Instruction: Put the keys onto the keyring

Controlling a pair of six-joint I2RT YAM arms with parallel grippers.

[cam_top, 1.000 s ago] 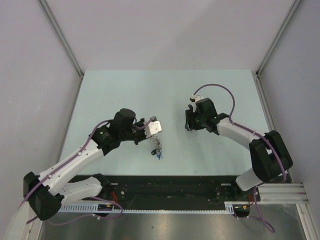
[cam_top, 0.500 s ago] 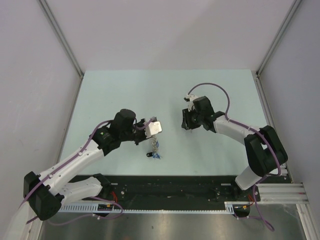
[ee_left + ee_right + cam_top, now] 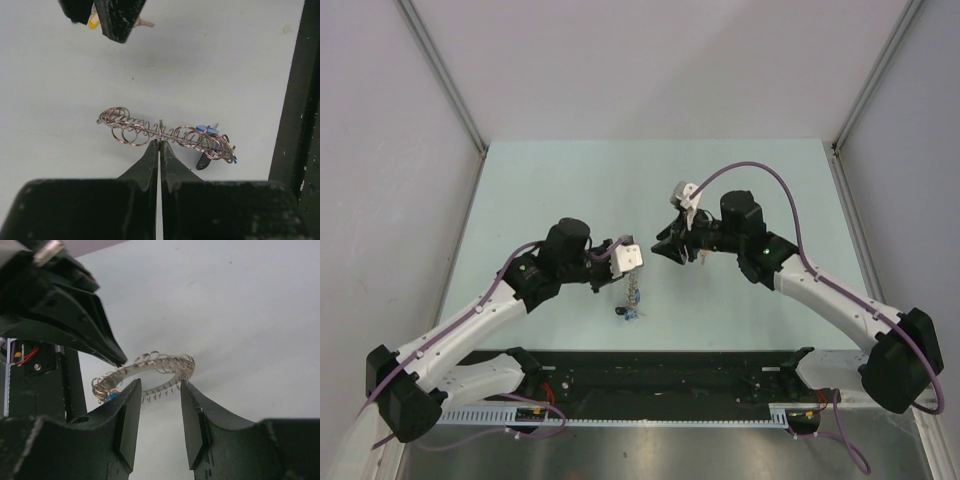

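Where the left claw ends, its two fingers are clenched together on the rim of the keyring, pinching it near the middle.

Keyring: grey metal, seen edge-on, fringed with small silvery loops, held off the table.

Keys: two blue-headed keys and one black-headed key, all hanging at the ring's end nearest the black rail.

Right claw: fingers parted with nothing between them, pointed at the ring from its far side, near but apart.

Yellow-headed key: partly hidden behind one right finger, its thin metal tip showing. I cannot tell whether the finger touches it.
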